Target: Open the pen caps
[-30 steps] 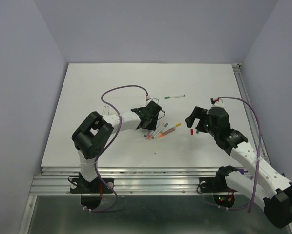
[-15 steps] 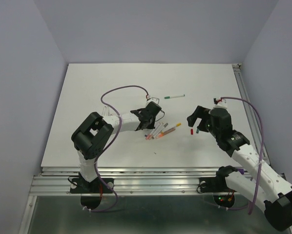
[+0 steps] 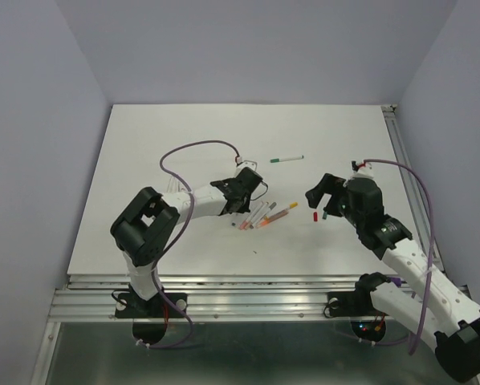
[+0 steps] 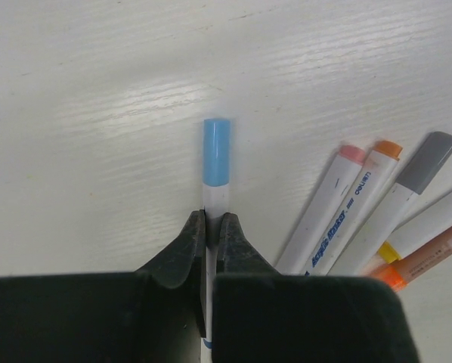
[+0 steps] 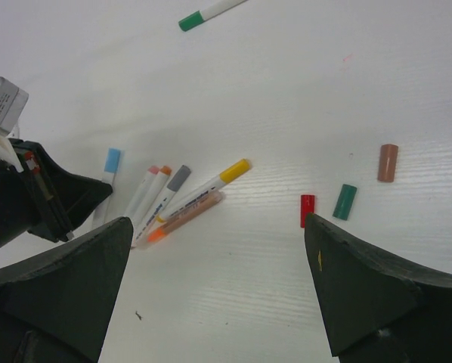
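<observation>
The white table (image 3: pixel 144 160) carries everything. The left gripper (image 4: pixel 211 221) has its jaws pressed together on the white barrel (image 4: pixel 216 198) of one pen. The blue cap (image 4: pixel 216 151) of this pen sticks out just in front of the jaw tips and is free on all sides. Beside these jaws lie more pens in a fan, with a pink cap (image 4: pixel 352 153), an orange cap (image 4: pixel 387 148) and a grey cap (image 4: pixel 435 151) on them. The right gripper (image 5: pixel 218 220) has its jaws spread wide and holds nothing. Close to one of its jaws lie three loose caps: a red one (image 5: pixel 308 210), a green one (image 5: pixel 345 202) and a brown one (image 5: pixel 388 162).

The pen looks light and stiff, and its smooth plastic is probably slippery. The cap is short and likely held only by friction. I think the open jaws should take the blue cap across its middle and pull straight along the pen, away from the closed jaws, without bending.
</observation>
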`<state>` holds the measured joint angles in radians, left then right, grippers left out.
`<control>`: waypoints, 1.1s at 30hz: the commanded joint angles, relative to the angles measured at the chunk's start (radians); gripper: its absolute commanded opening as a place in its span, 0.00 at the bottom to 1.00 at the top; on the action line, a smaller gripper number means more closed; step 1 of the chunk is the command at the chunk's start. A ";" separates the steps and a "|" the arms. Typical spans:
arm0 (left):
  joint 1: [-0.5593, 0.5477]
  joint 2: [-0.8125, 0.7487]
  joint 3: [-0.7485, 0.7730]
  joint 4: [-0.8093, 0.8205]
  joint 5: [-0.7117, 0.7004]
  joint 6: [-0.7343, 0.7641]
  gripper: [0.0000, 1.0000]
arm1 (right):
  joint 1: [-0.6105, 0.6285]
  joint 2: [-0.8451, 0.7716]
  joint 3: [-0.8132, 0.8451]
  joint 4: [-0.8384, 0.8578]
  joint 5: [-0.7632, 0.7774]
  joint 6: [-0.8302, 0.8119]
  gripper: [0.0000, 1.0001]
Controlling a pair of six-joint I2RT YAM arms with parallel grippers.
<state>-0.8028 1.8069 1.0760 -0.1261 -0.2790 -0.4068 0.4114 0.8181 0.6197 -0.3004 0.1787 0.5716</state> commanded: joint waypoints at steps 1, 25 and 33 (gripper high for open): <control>0.008 -0.148 0.044 -0.066 -0.083 0.036 0.00 | -0.010 -0.037 -0.018 0.116 -0.158 -0.027 1.00; -0.013 -0.592 -0.372 0.471 0.532 -0.049 0.00 | 0.164 0.183 -0.020 0.699 -0.381 0.145 1.00; -0.032 -0.592 -0.369 0.493 0.517 -0.075 0.00 | 0.256 0.282 0.017 0.710 -0.200 0.169 0.83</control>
<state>-0.8246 1.2163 0.6933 0.3008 0.2230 -0.4633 0.6479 1.0824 0.5701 0.3195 -0.1238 0.7330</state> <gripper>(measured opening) 0.096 0.874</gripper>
